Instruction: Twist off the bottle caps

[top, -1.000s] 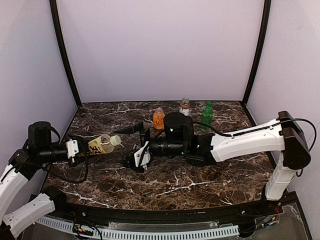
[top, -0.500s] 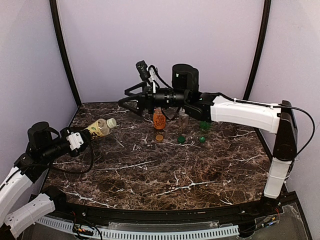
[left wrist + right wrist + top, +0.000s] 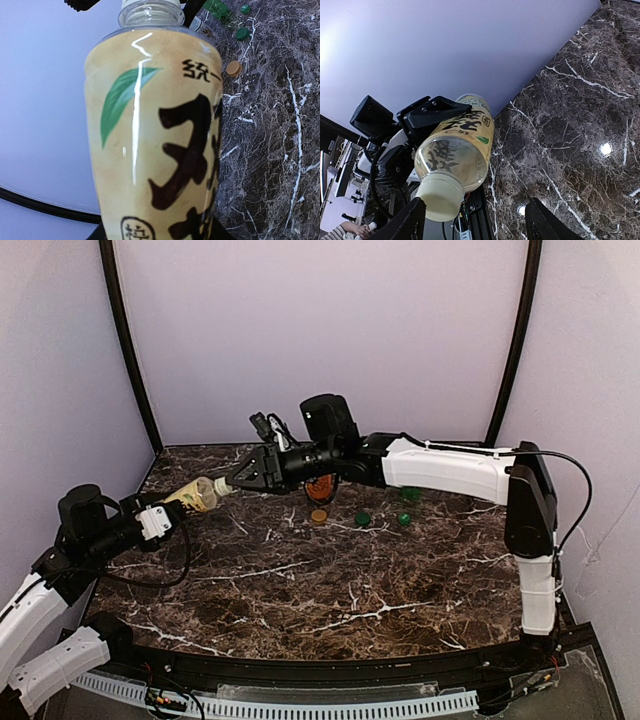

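Overhead: left jaws clamp the bottle (image 3: 193,496), its long axis aimed neck-first into the right jaws. Left wrist: the bottle fills the left jaws. Right wrist: right jaws stand apart, the pale yellow cap (image 3: 440,197) between them, hugging one finger (image 3: 412,222).

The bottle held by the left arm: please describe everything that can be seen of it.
The bottle is clear plastic with a tan label bearing a green leaf and black characters. Its pale yellow cap is on. The left end effector grips its lower body, holding it tilted above the table, while open fingers of the right end effector flank the cap.
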Motion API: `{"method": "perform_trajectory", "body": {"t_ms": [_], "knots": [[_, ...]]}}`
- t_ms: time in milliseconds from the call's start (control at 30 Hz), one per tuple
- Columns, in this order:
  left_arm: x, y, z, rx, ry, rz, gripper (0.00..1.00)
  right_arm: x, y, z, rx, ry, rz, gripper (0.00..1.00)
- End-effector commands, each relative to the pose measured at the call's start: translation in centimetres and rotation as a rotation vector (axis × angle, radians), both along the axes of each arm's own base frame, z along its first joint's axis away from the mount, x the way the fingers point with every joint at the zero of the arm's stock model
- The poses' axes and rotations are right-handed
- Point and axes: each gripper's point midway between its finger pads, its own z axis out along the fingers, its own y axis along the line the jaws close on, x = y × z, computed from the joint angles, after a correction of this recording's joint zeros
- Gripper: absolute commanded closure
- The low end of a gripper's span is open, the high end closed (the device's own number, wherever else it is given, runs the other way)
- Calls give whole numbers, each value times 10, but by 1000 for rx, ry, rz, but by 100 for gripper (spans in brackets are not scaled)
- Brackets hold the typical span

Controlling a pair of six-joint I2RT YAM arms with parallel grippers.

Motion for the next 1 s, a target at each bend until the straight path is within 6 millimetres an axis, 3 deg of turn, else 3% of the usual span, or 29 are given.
{"method": "perform_trajectory", "body": {"t_ms": [0,200,333,533,700,767,833,967], "knots": [[1,-2,0,7,-20,-6,99,-18,10,15,23,38,70,34],[1,-2,0,9,-21,-11,99,-31,18,26,56,-8,137,38],[1,-3,0,7,-19,-15,99,-32,20,22,39,-11,134,53],[1,-3,1,8,-22,-13,99,-30,21,8,0,15,116,64],[1,-3,0,12,-23,-14,99,-31,21,9,0,4,122,73],[1,-3,1,10,-24,-18,99,-31,20,10,2,-10,124,86],[-1,-5,0,5,-21,-27,99,-31,19,13,11,-43,131,100],[-11,-14,-2,-12,21,-94,99,-46,16,28,60,-253,202,100]]}}
